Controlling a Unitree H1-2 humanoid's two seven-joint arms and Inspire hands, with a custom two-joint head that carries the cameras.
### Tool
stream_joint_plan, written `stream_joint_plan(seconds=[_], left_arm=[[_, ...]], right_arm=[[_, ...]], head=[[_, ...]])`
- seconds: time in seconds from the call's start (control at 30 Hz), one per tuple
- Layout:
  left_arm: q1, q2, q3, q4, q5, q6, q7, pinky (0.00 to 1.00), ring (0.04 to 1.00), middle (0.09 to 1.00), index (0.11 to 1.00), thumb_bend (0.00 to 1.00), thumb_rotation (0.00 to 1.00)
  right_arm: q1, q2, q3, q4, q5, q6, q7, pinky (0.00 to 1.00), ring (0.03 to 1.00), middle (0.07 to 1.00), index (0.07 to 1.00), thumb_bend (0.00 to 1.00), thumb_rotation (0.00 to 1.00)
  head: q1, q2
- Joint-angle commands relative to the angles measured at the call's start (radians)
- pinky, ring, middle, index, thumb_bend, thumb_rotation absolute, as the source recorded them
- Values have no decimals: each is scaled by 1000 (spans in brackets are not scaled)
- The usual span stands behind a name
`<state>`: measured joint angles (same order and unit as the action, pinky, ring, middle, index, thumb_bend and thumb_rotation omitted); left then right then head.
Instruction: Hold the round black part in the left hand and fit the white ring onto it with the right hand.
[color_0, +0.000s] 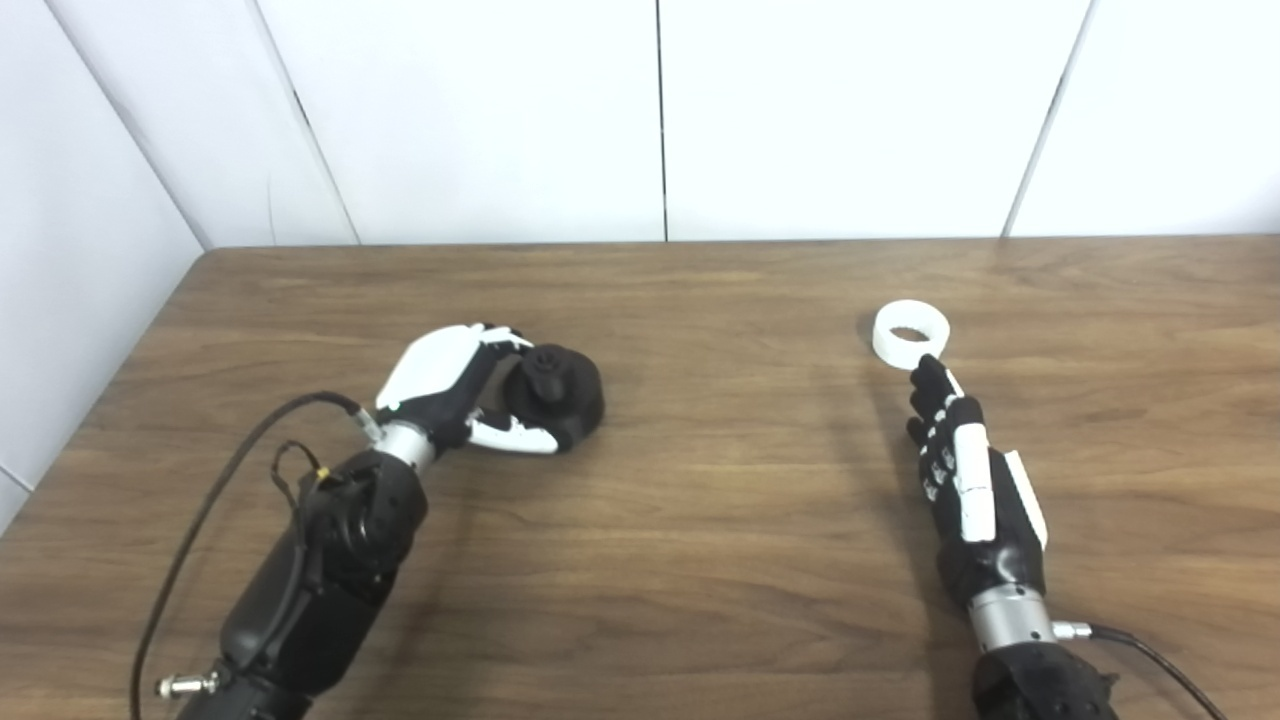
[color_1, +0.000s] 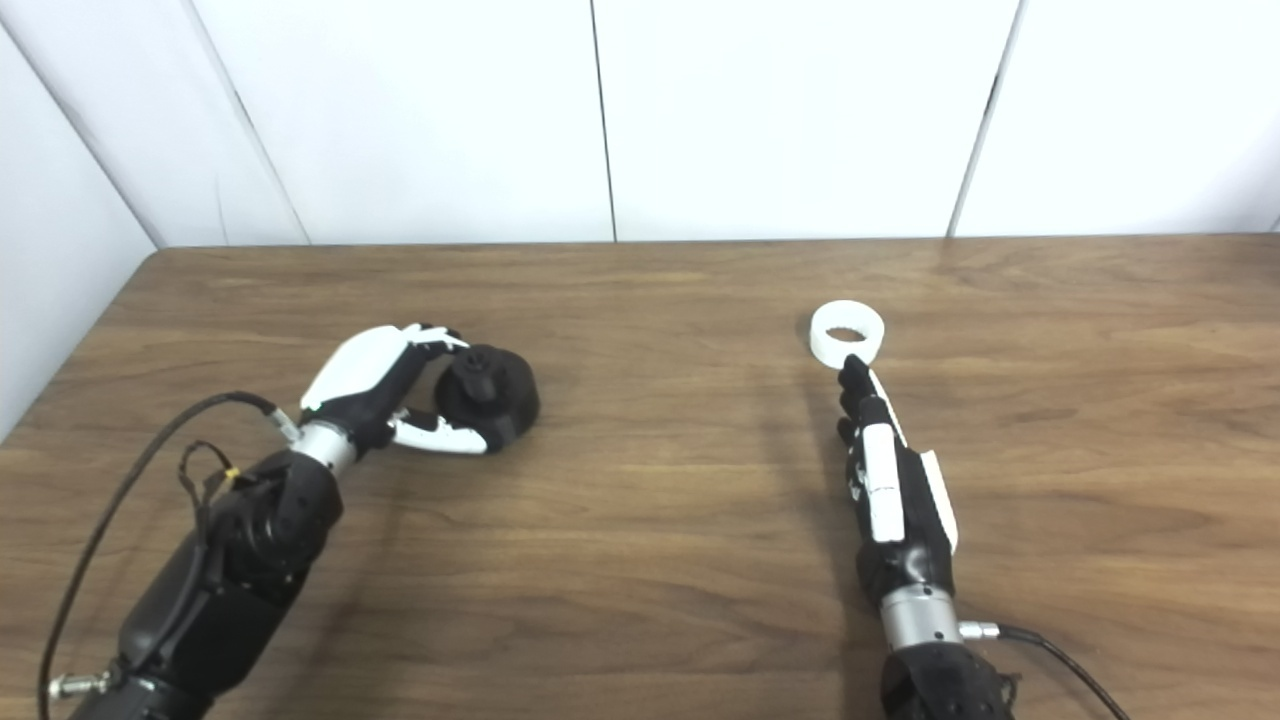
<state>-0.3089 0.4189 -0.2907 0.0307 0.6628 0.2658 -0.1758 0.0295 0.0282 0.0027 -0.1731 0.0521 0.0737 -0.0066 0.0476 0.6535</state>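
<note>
The round black part (color_0: 555, 390) rests on the wooden table (color_0: 700, 500), left of the middle. My left hand (color_0: 450, 385) wraps it from the left, fingers curled over its top and thumb lying along its near side. The white ring (color_0: 910, 335) lies flat on the table at the right. My right hand (color_0: 965, 470) is stretched out flat just short of it. Its fingers are straight and hold nothing, and the fingertips (color_0: 928, 368) reach the ring's near edge.
White wall panels (color_0: 660, 120) stand along the table's far edge and left side. A black cable (color_0: 200, 510) loops off the left forearm, and another (color_0: 1150, 655) trails from the right wrist.
</note>
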Motion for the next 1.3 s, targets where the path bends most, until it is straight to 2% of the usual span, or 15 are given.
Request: stream_joint_plan(seconds=[0.0, 0.27, 0.43, 0.7, 1.27], left_arm=[[5, 10, -10, -39, 27, -16, -1, 904, 969, 903, 707, 795, 381], [53, -11, -45, -113, 57, -8, -27, 927, 972, 903, 702, 794, 392], [85, -22, -71, -131, 73, -49, -21, 913, 972, 901, 705, 802, 437], [135, -46, -99, -171, 101, -84, -8, 939, 978, 902, 701, 793, 438], [205, -83, -137, -249, 143, -103, -28, 965, 981, 907, 695, 801, 424]], right_arm=[[0, -3, 4, -25, -4, -16, 6, 1000, 990, 964, 957, 596, 1000], [2, 1, 9, -30, -7, -13, 6, 999, 989, 965, 958, 600, 1000], [4, -4, 13, -32, -11, -15, 10, 999, 991, 966, 958, 608, 1000], [11, 2, 10, -48, -11, -1, 5, 1000, 991, 963, 956, 609, 1000], [10, 3, 7, -50, -12, 9, 4, 993, 984, 960, 951, 619, 1000]], head=[[0, 2], [-6, 7], [-11, 9], [-13, 15], [-16, 23]])
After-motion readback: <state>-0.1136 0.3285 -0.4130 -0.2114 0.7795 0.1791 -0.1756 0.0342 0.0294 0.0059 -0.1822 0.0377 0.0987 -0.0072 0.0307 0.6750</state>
